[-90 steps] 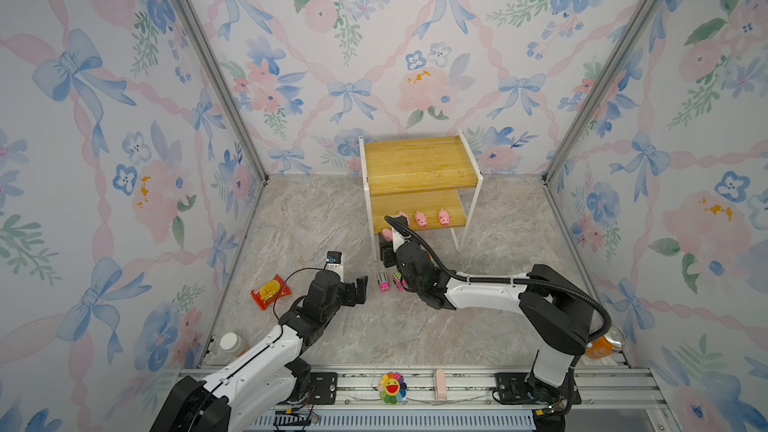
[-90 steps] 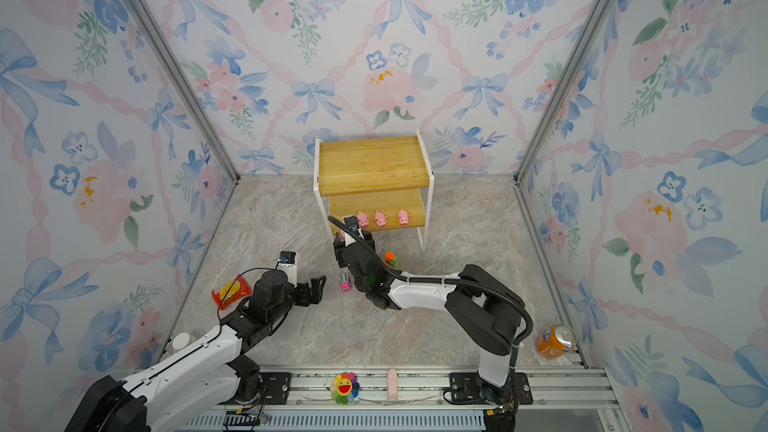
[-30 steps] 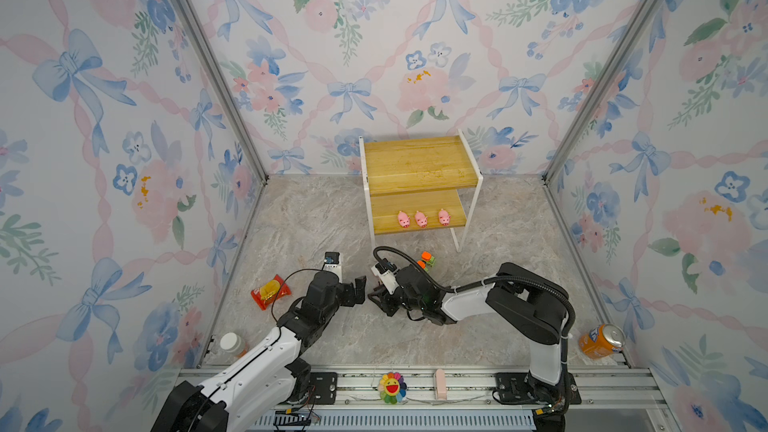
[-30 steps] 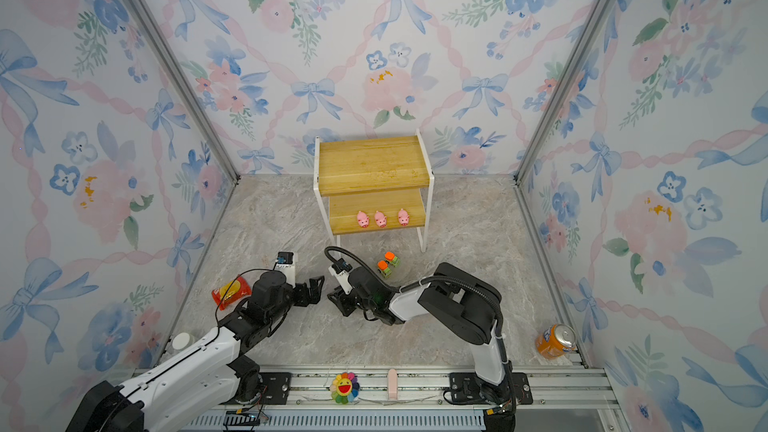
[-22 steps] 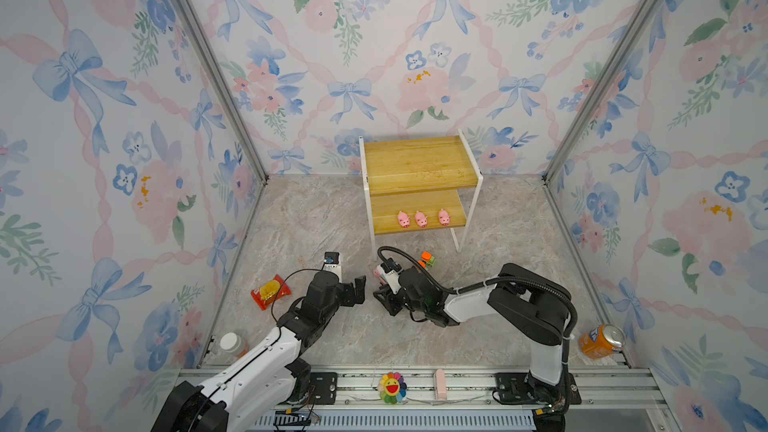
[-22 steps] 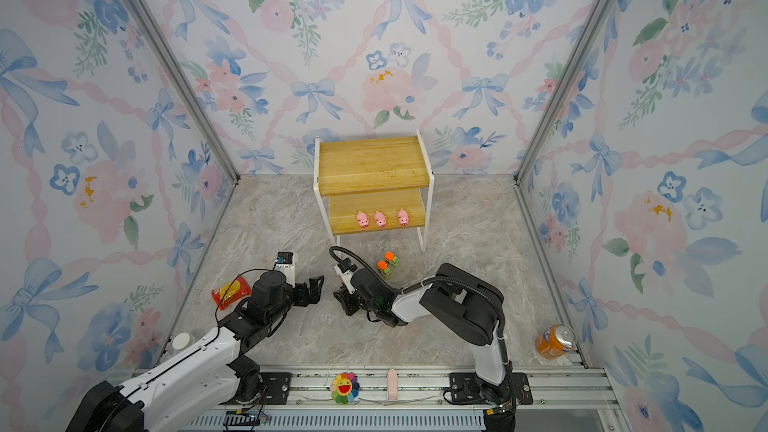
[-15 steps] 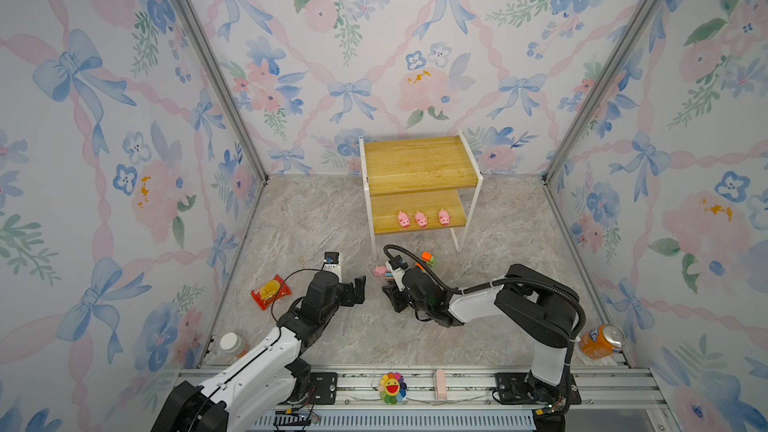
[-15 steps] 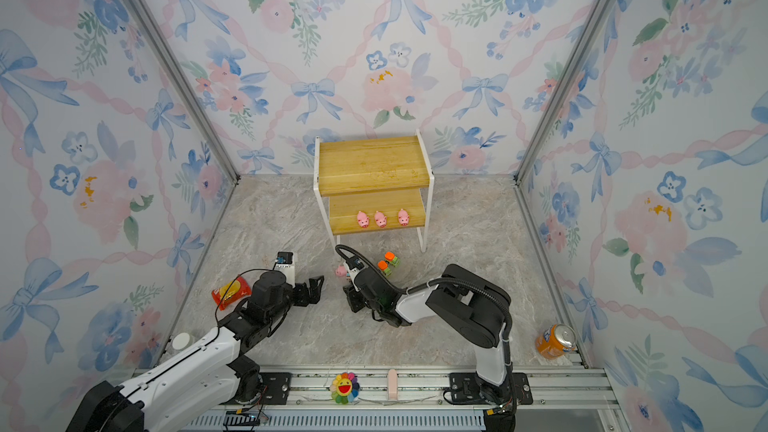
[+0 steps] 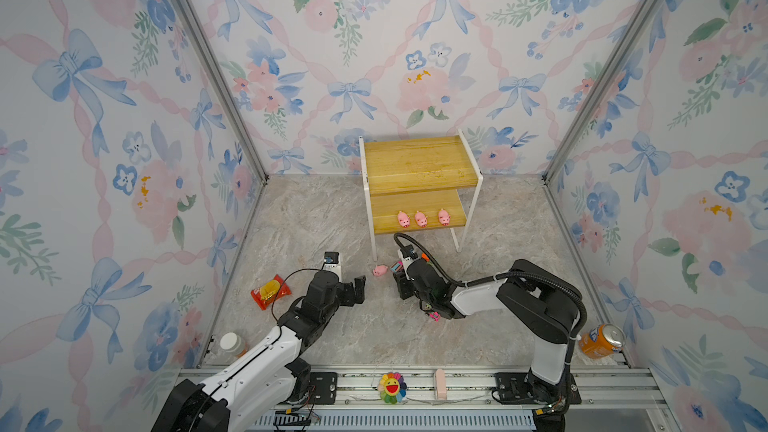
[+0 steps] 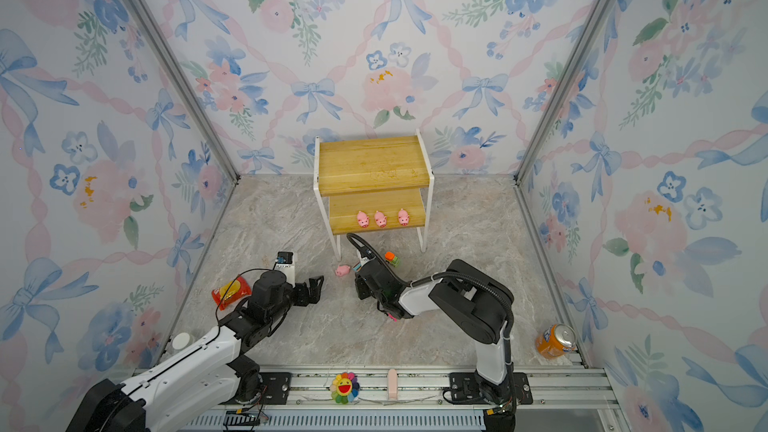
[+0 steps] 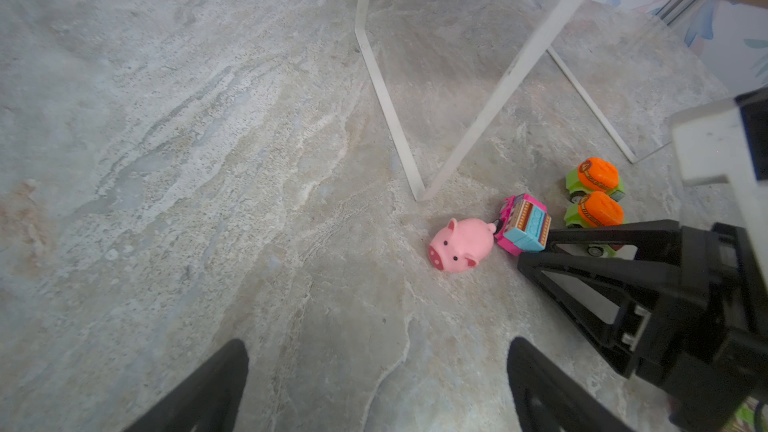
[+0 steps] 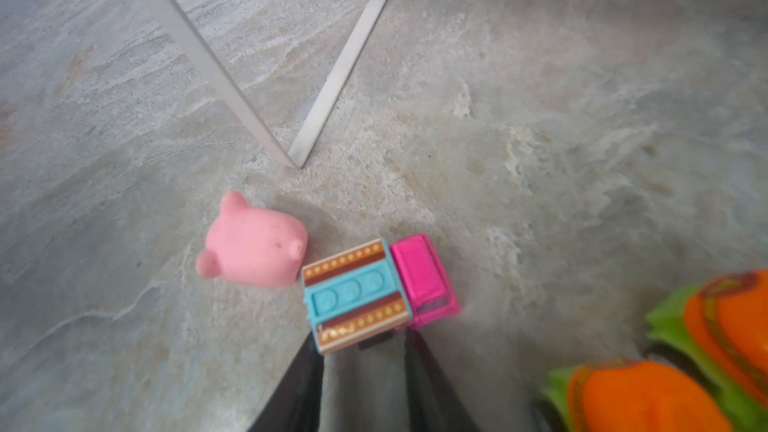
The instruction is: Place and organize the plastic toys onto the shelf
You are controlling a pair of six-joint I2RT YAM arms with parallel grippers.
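The shelf (image 9: 419, 160) stands at the back, with three pink pigs (image 9: 420, 219) in a row on its lower board. A fourth pig (image 9: 379, 271) (image 11: 459, 245) (image 12: 253, 251) lies on the floor by the shelf's front left leg. It touches a pink truck (image 11: 524, 222) (image 12: 365, 292) with a striped top. Two green trucks (image 11: 596, 174) (image 12: 640, 396) stand just beyond. My right gripper (image 9: 400, 280) (image 12: 363, 340) has its jaws narrowly apart, tips under the pink truck's near edge; a pinch does not show. My left gripper (image 9: 358, 288) (image 11: 378, 351) is open and empty, short of the pig.
A red snack packet (image 9: 269, 292) lies left of my left arm, with a white-lidded jar (image 9: 232, 343) at the front left. An orange can (image 9: 601, 340) stands at the front right. A smiling flower (image 9: 390, 386) sits on the front rail. The shelf's white legs (image 11: 386, 110) stand close behind the toys.
My right gripper has shifted right and toward the shelf, uncovering the loose pig on its left. The pink truck now sits at its fingertips. My left arm has not moved.
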